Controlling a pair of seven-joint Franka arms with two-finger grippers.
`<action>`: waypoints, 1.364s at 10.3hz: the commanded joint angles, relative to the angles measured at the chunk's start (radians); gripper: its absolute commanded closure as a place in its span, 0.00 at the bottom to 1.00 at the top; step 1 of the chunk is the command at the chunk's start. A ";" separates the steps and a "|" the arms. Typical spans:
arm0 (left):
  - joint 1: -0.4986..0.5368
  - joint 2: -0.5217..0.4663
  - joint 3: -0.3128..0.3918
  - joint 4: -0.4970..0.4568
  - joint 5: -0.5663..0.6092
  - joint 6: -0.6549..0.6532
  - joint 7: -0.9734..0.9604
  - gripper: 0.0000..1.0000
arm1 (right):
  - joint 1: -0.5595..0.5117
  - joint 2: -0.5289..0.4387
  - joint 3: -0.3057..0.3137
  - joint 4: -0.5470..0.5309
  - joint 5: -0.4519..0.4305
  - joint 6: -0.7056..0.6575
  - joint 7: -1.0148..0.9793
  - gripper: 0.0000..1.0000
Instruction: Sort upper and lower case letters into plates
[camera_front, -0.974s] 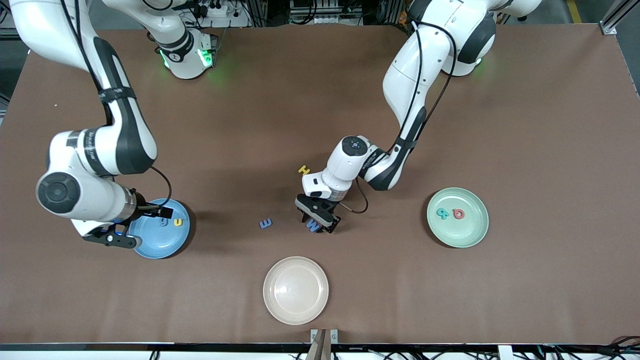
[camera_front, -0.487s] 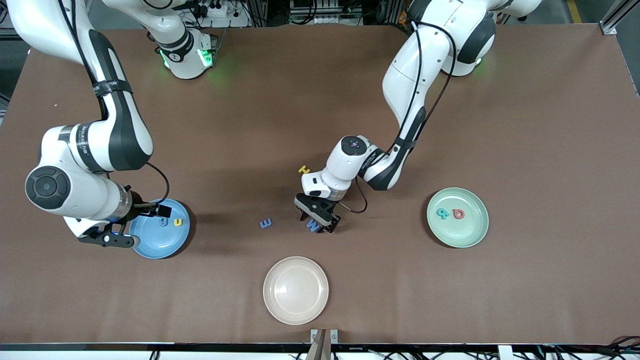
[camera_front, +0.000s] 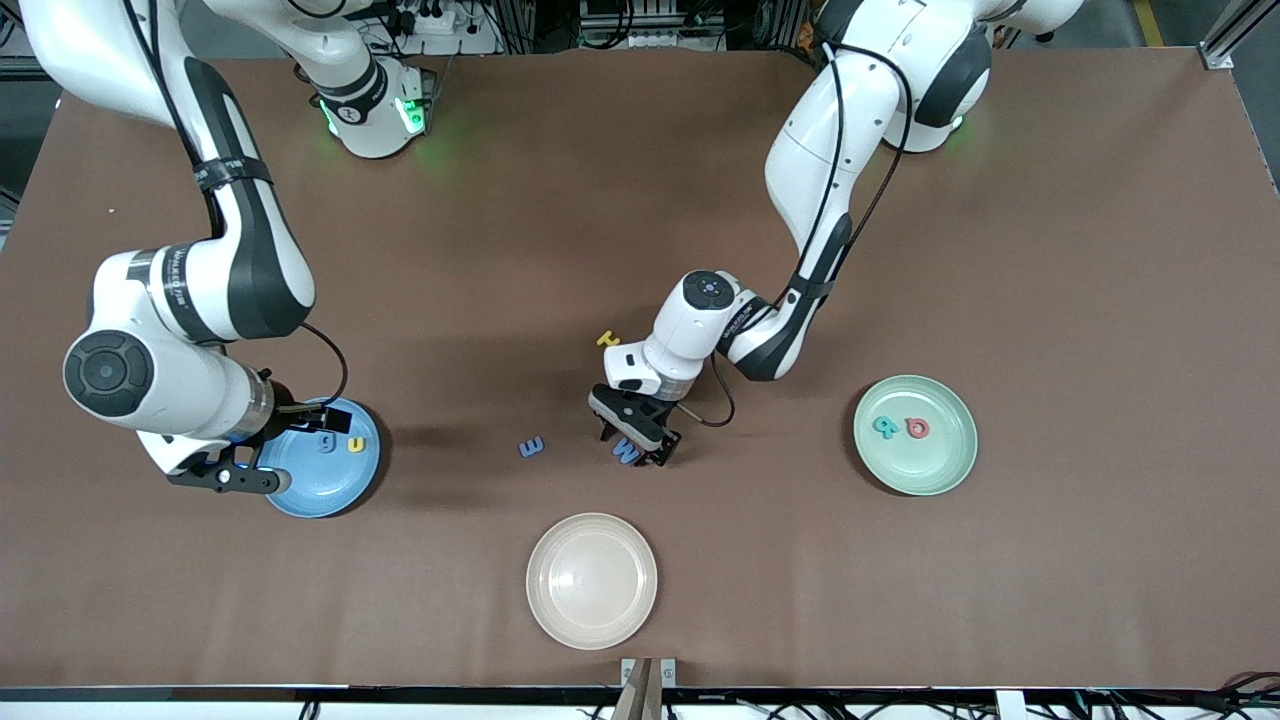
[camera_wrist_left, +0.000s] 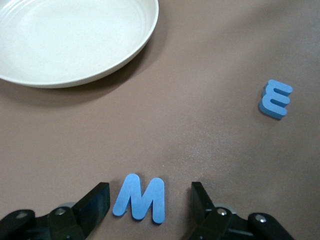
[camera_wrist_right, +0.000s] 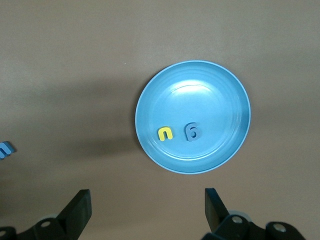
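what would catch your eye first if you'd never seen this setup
Probably the left claw low at the table's middle, open astride a blue letter M without touching it. Next, the three plates: the blue plate under the open right claw, the mint green plate toward the left arm's end, and an empty cream plate nearest the camera.

This is a robotics lab. Two white Franka arms (camera_front: 800, 200) stand bolted to a large table (camera_front: 1100, 250) under a brown cover. Along its robot edge run aluminium frame struts (camera_front: 1235, 30), a power strip (camera_front: 430, 18) and loose cables (camera_front: 640, 25), with grey floor beneath.
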 joint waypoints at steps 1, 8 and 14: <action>0.004 0.000 0.007 -0.060 0.028 -0.020 0.030 0.24 | -0.002 -0.003 0.002 0.010 0.011 -0.005 -0.009 0.00; 0.024 -0.007 0.005 -0.080 0.028 -0.020 0.125 0.24 | -0.025 -0.027 -0.001 0.020 0.060 -0.028 -0.011 0.00; 0.073 -0.026 -0.038 -0.119 0.028 -0.019 0.161 0.27 | -0.003 -0.037 0.004 0.016 0.061 -0.059 0.003 0.00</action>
